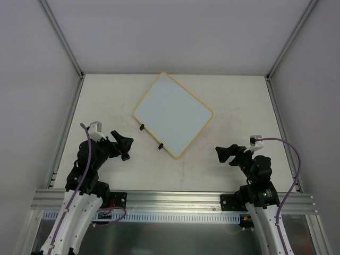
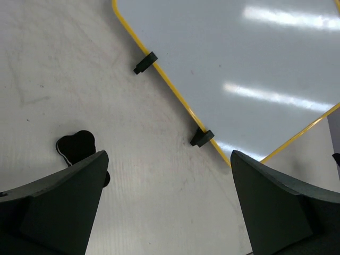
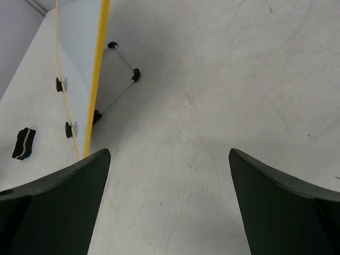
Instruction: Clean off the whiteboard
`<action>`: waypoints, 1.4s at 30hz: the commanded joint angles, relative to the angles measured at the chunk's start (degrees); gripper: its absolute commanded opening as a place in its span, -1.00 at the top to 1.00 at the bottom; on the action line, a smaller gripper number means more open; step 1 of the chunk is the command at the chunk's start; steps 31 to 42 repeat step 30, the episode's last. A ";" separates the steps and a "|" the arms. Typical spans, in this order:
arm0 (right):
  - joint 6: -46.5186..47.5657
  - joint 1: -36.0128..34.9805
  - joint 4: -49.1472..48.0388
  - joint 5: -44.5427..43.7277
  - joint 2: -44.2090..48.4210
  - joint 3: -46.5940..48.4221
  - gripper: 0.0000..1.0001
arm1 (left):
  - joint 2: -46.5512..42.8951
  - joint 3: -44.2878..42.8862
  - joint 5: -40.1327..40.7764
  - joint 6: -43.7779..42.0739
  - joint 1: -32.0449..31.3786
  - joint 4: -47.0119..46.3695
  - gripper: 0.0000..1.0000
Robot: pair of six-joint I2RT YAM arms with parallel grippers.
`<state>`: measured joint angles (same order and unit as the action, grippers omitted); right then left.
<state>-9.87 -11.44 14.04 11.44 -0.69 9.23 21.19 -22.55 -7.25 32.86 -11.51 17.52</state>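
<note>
Whiteboard (image 1: pixel 172 114) set cornerwise on the worktop (image 1: pixel 239 106), nearer its far edge.
Its long axis runs far-left to near-right, and the clipped long edge faces the near-left corner. Bare worktop flanks the board on the right and near sides. Left gripper (image 1: pixel 123 144) and right gripper (image 1: pixel 226 154) hang by the near edge, jaws wide, grasping nothing.

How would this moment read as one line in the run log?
left jaws: open, empty | right jaws: open, empty | whiteboard: not touched, no marks visible | eraser: on table, not held
</note>
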 commanded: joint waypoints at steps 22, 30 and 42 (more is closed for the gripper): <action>6.18 0.19 8.11 -10.65 -4.40 16.68 -0.98 | -22.78 -4.44 2.76 -6.76 0.52 0.32 -0.98; 6.53 0.19 7.75 -10.65 -5.99 17.48 -0.99 | -23.30 -4.26 3.03 -6.67 0.52 0.41 -0.98; 6.53 0.19 7.75 -10.65 -5.99 17.48 -0.99 | -23.30 -4.26 3.03 -6.67 0.52 0.41 -0.98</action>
